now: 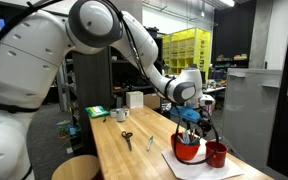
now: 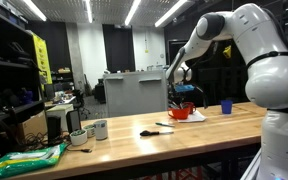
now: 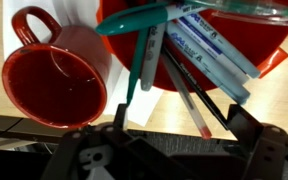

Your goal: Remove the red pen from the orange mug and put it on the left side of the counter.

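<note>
In an exterior view, the white robot arm reaches from the upper left forward and down over the long light wooden table. Its pincer points down and hangs just above the wide orange-red bowl-like mug. This mug stands on a white paper sheet, beside a narrower dark red mug. Pens stick up out of the wide mug, toward the pincer.

In an exterior view from the other side, the arm bends over from the right. The pincer is above the wide mug, near the far end of the table.

In the wrist view, the two dark fingers are apart and clamp nothing. Between them pass a bundle of pens, which lean out of the wide mug: one teal, some white and blue, one thin and black. Which one is the red pen I cannot tell. The dark red mug is empty.
</note>
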Motion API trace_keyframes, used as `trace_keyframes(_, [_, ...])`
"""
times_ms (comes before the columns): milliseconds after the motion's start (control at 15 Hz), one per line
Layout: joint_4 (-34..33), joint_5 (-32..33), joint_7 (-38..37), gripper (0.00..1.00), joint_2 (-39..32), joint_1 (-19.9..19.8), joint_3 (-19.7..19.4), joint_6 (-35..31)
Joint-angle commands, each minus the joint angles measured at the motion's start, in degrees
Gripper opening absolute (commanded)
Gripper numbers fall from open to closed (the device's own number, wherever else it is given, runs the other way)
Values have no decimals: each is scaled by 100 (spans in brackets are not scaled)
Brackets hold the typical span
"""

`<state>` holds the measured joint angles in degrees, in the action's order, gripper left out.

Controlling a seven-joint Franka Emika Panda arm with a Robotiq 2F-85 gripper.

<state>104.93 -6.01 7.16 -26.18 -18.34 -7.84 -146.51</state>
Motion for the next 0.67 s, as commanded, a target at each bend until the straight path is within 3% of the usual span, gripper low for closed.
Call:
trace_keyframes(0, [33,-156,12,100,98,-4,80,128])
trace_keyframes(600, [148,-448,208,100,254,-69,230,199])
